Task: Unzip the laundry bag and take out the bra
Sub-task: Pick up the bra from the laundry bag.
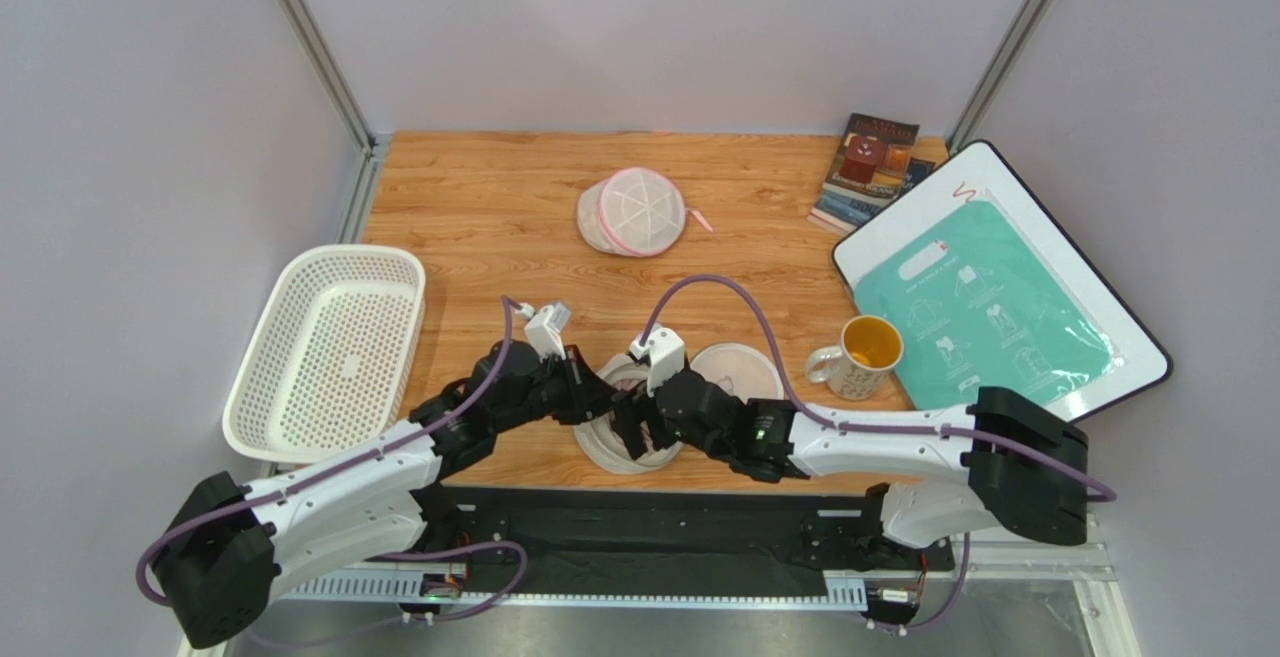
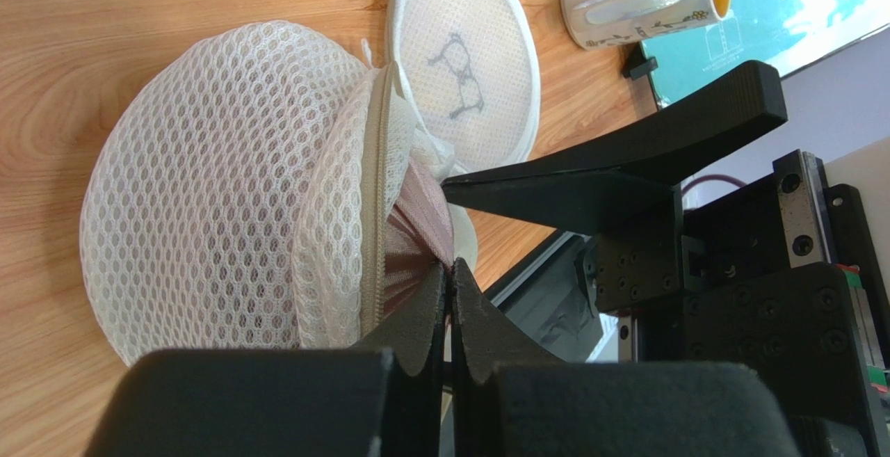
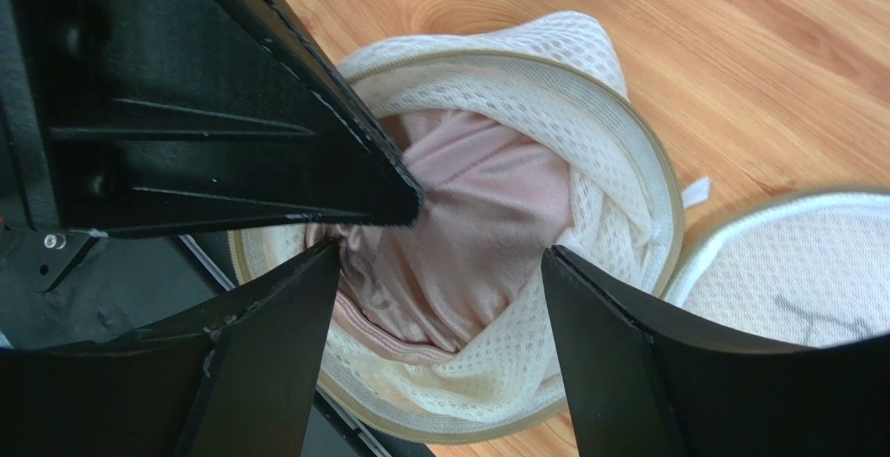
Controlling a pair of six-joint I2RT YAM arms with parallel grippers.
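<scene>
Right wrist view: right pincer [image 3: 444, 259] spread above bra [image 3: 475, 212] bunched inside unzipped laundry bag [image 3: 616, 139] near bench [image 3: 731, 40] front edge, left pincer [image 2: 451, 280] pressed together on bra; risk of nipping mesh with fabric, dragging whole bag along.

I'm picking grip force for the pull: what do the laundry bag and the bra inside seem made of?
The laundry bag looks like soft white mesh, matte, probably synthetic; honeycomb holes show across its dome. The bra looks like thin, smooth dusty-pink fabric with a slight sheen, perhaps satin-like; it bunches in soft folds with pale highlights.
</scene>
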